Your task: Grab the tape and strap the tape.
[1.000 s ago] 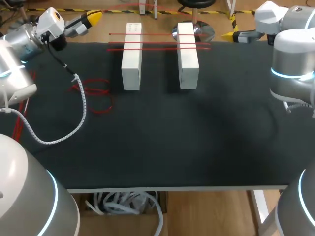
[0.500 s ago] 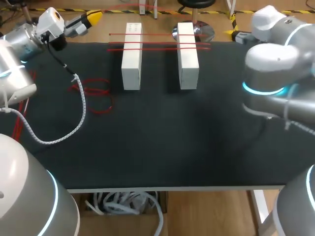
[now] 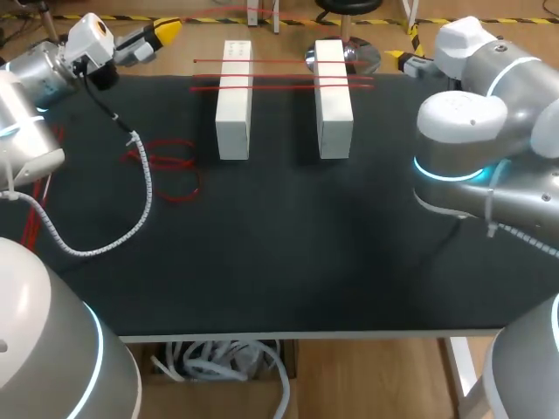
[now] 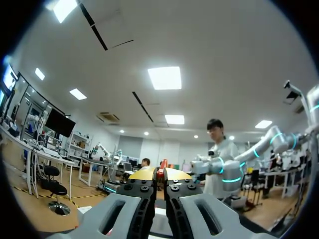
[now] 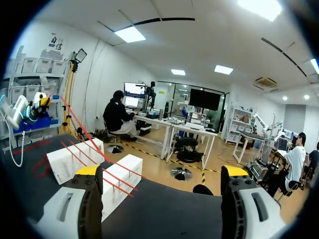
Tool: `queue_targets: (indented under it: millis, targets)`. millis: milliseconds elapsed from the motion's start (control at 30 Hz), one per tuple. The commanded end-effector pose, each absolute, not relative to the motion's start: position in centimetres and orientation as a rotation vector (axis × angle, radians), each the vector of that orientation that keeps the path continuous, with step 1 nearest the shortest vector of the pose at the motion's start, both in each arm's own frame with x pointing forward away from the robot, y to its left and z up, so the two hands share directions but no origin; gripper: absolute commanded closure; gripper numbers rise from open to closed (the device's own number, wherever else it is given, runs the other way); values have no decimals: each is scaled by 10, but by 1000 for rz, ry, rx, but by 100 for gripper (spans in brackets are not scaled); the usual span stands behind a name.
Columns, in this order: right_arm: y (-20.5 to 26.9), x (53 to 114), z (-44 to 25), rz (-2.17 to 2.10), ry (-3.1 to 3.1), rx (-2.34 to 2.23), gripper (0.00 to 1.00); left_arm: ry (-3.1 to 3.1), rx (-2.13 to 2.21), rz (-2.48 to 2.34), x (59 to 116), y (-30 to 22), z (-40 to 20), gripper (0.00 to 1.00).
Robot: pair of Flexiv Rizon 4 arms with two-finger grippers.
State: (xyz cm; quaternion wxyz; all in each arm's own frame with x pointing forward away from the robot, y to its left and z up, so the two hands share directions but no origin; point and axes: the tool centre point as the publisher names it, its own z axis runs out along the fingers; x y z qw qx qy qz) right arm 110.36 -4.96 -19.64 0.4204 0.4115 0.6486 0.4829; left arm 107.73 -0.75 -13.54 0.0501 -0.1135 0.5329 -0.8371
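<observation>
The right arm point(image 3: 458, 131) has swung in from the black worktop's point(image 3: 288, 253) right edge. The left arm's fingers point(image 4: 143, 175), pressed together, hover near the far-left corner. Loose red tape loops point(image 3: 170, 166) lie on the worktop, left of two white rectangular blocks point(image 3: 234, 100) crossed by red strands point(image 3: 279, 74). The right arm's fingers point(image 5: 88, 171) stand spread. The best approach looks to be opening the left fingers first, then descending squarely over one loop.

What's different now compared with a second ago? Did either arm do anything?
The right arm swung in from the table's right side toward the middle, the right gripper open, holding nothing. The left arm, white blocks and red tape stayed put.
</observation>
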Motion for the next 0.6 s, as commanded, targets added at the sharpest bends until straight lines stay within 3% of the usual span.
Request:
queue_targets:
  millis: [33,400,600]
  targets:
    - [-55,1102,-196,1238,1649,1014,0,1619,-346,-2548,1077,-8,-136,100]
    - [-55,1102,-196,1238,1649,1014,0,1619,-346,-2548,1077,-8,-136,100]
    - [-50,1089,-197,1628,1381,1185,0,1619,-346,-2548,1077,-8,-136,100]
